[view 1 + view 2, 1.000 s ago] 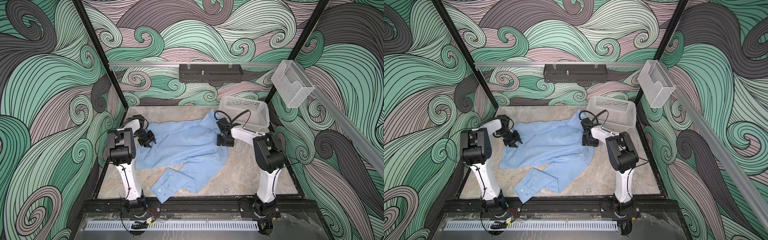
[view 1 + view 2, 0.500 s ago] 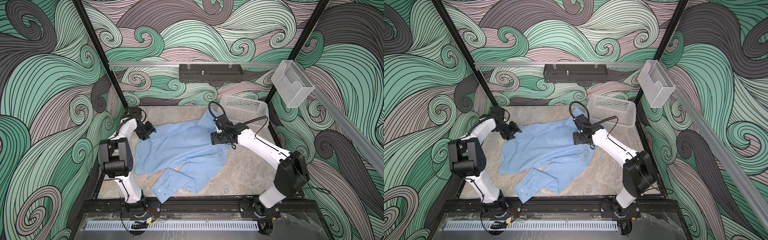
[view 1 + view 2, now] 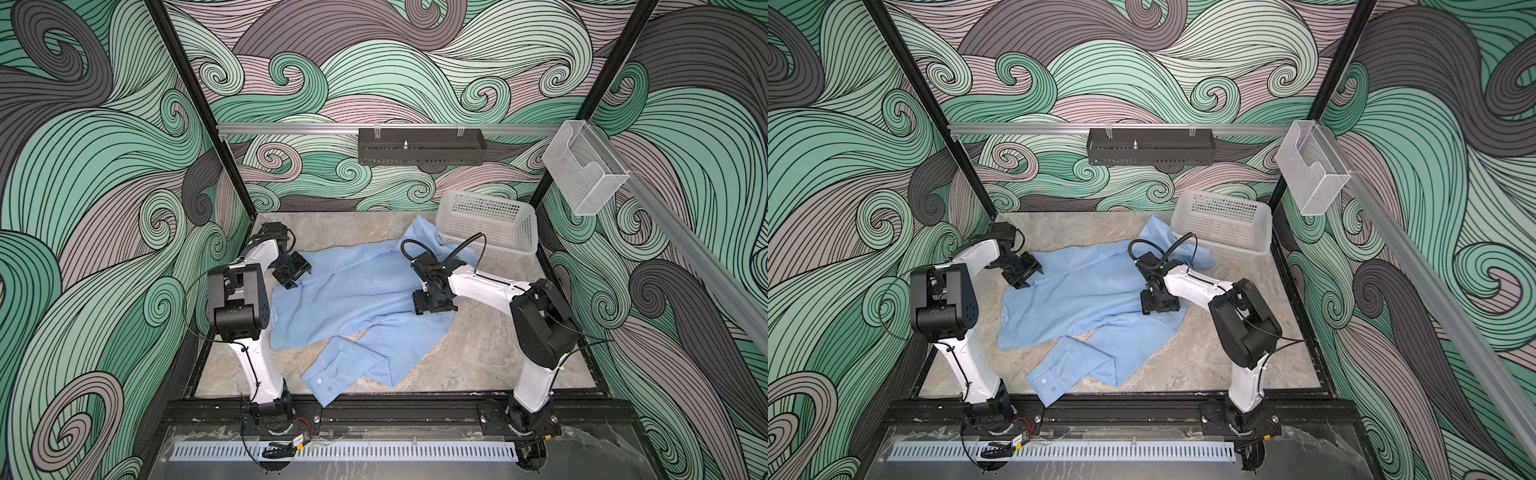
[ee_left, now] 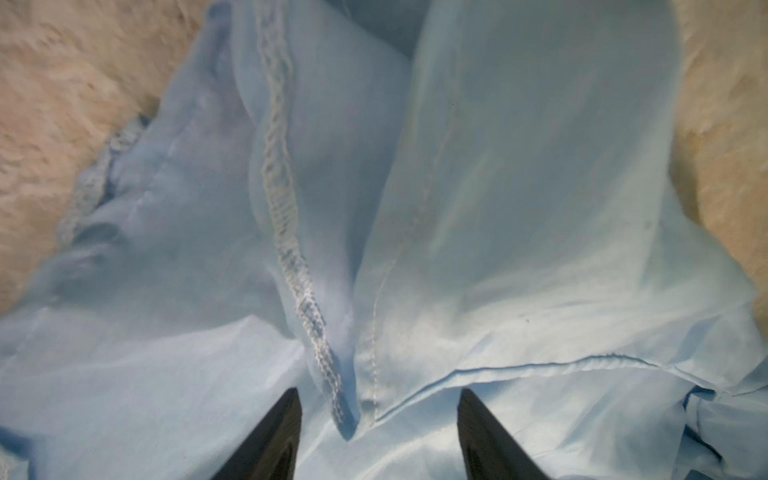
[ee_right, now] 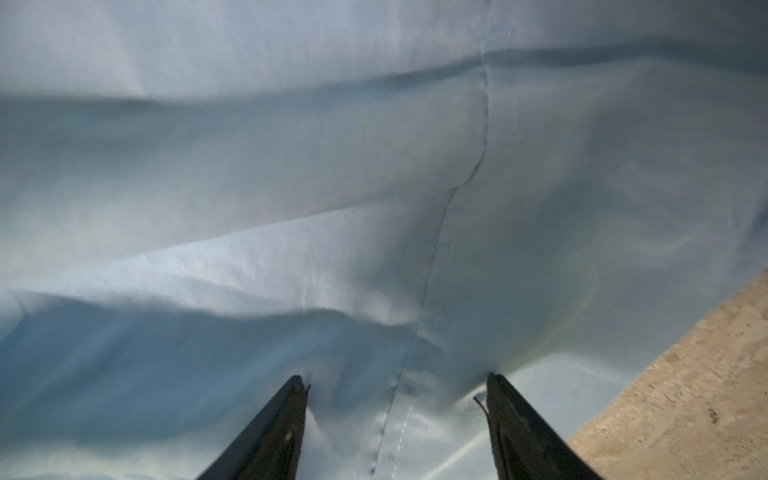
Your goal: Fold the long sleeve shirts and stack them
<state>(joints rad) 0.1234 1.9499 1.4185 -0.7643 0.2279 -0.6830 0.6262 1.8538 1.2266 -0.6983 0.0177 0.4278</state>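
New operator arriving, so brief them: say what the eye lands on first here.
A rumpled light blue shirt sprawls across the middle of the table, one cuffed sleeve trailing toward the front edge. An open claw hangs over each side of it, left claw and right claw. Behind, a white basket sits tilted at the back right corner.

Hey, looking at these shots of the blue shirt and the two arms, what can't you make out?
Shirt beneath the right gripper: covered by the gripper body in both top views.
Shirt's far end: partly hidden by the right arm in both top views.
Left gripper: only two fingertips show in the left wrist view; the rest is cut off by the edge, and the cloth is blurred.
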